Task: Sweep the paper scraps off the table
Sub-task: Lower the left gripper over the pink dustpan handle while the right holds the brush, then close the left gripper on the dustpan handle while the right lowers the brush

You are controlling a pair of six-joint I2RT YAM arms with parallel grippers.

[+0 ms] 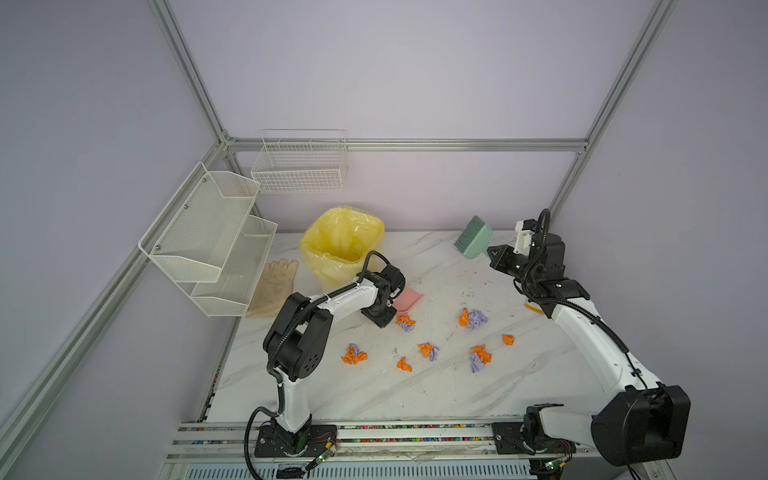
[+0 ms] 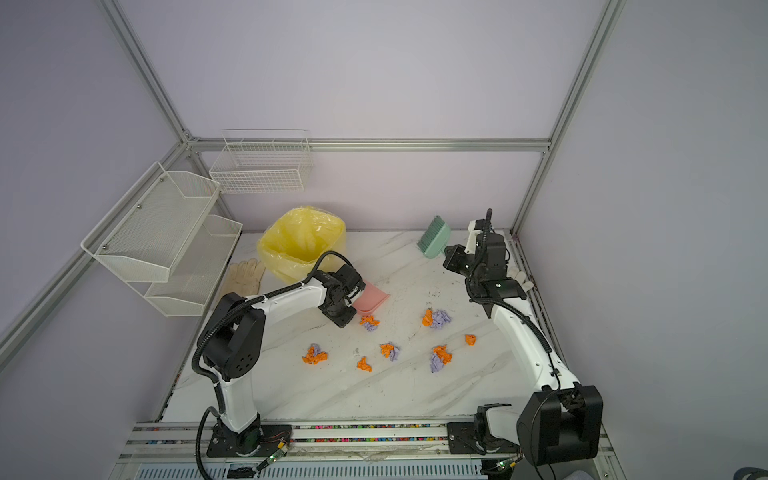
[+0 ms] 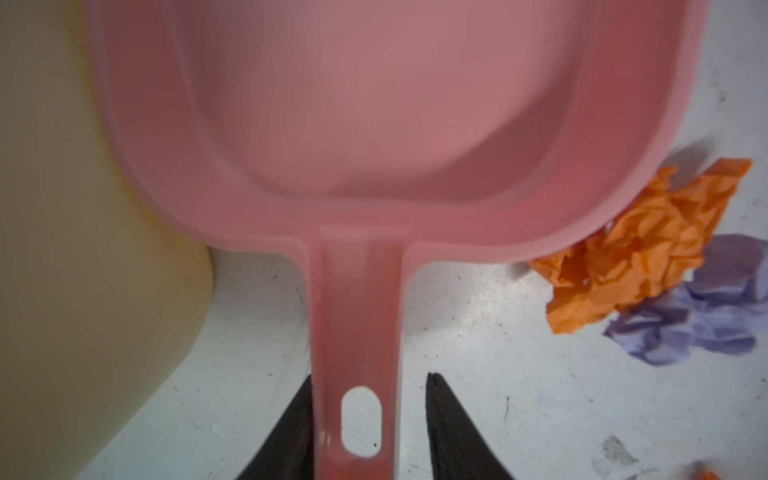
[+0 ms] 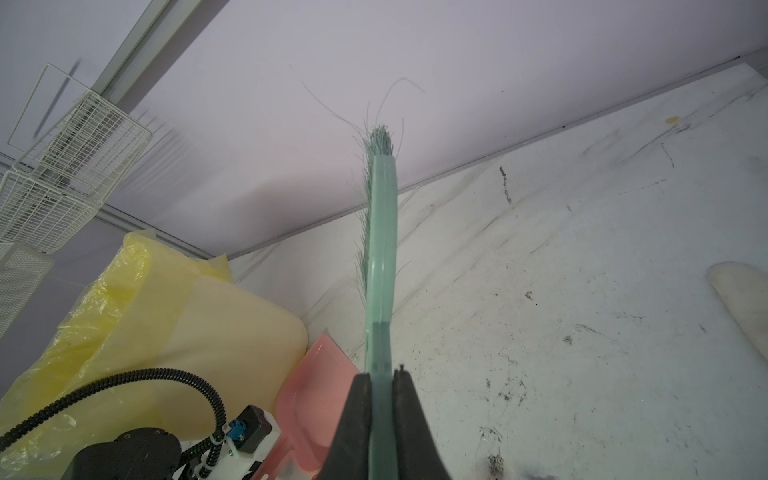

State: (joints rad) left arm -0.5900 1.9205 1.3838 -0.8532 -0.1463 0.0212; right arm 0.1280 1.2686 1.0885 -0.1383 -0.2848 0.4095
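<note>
Several orange and pale purple paper scraps (image 1: 428, 350) (image 2: 390, 350) lie scattered over the middle of the marble table (image 1: 415, 395). A pink dustpan (image 1: 409, 300) (image 3: 374, 124) rests flat beside the bin, with an orange scrap (image 3: 640, 245) at its rim. My left gripper (image 1: 388, 309) (image 3: 370, 376) straddles the dustpan's handle: one finger touches it, the other stands a little off it, so it is open. My right gripper (image 1: 490, 251) (image 4: 381, 374) is shut on the handle of a green brush (image 1: 473, 239) (image 4: 380, 232), held above the table's far right.
A bin lined with a yellow bag (image 1: 340, 245) stands at the back, just left of the dustpan. Pale gloves (image 1: 274, 286) lie at the far left under white mesh shelves (image 1: 208, 237). A wire basket (image 1: 299, 166) hangs on the back wall.
</note>
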